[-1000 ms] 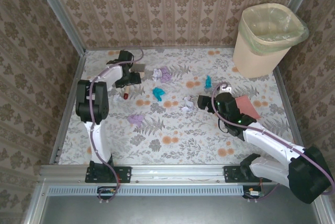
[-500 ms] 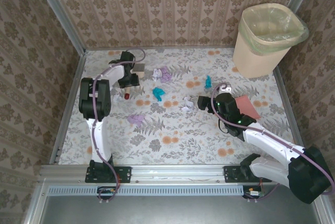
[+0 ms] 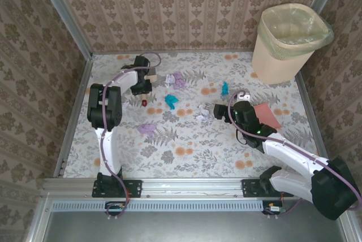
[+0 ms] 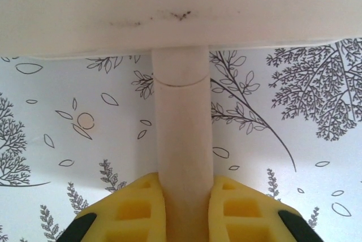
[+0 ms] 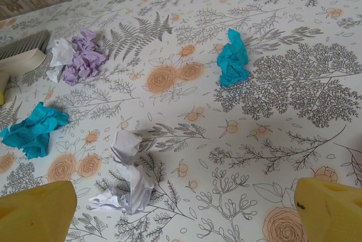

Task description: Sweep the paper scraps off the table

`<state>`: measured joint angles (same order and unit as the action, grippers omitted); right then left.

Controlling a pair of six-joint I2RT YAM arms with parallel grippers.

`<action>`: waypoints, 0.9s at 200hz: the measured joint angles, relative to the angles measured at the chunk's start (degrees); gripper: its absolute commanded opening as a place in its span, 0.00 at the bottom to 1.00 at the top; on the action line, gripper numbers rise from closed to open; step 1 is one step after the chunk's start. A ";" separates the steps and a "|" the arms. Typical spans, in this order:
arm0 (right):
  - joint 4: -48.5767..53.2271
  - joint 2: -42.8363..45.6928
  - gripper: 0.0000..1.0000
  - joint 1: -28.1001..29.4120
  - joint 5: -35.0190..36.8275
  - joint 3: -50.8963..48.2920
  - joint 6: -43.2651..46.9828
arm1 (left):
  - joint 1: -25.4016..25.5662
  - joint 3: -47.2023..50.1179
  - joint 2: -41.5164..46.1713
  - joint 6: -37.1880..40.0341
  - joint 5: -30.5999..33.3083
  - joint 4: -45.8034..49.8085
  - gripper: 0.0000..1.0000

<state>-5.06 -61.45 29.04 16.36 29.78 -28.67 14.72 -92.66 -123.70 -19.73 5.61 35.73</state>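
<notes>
At far left of the table [image 3: 186, 146], the left gripper [image 4: 185, 211] was clamped on the brush handle [image 4: 182, 140], ready for sweeping. The paper scraps [image 3: 171, 100] lay scattered mid-table. The right gripper [image 5: 184, 214] hung wide open, empty, near a white wad [image 5: 127, 177].
</notes>
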 measured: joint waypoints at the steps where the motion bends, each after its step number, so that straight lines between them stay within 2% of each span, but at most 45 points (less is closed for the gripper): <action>1: 0.00 0.00 1.00 0.00 0.00 0.00 -0.02 | 0.00 0.00 0.00 0.00 0.00 0.02 0.01; 55: 0.04 -0.33 1.00 0.00 0.20 0.00 -0.04 | 1.95 2.38 2.56 -1.25 -1.81 -0.39 0.00; 97: -0.09 -1.29 1.00 0.00 0.15 0.00 -0.44 | 5.03 9.86 15.32 -6.32 -6.78 -4.61 0.00; 139: -0.79 -0.96 0.97 0.00 -1.29 0.00 -1.14 | 12.24 18.88 28.00 -15.04 -14.05 -14.56 0.00; 180: -0.92 -0.07 0.90 -0.31 -9.49 0.52 -3.21 | 19.50 24.37 30.86 -21.11 -20.59 -18.47 0.00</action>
<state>-5.98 -61.52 28.73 6.87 30.30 -31.88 34.22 -68.29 -92.84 -40.84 -14.98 17.26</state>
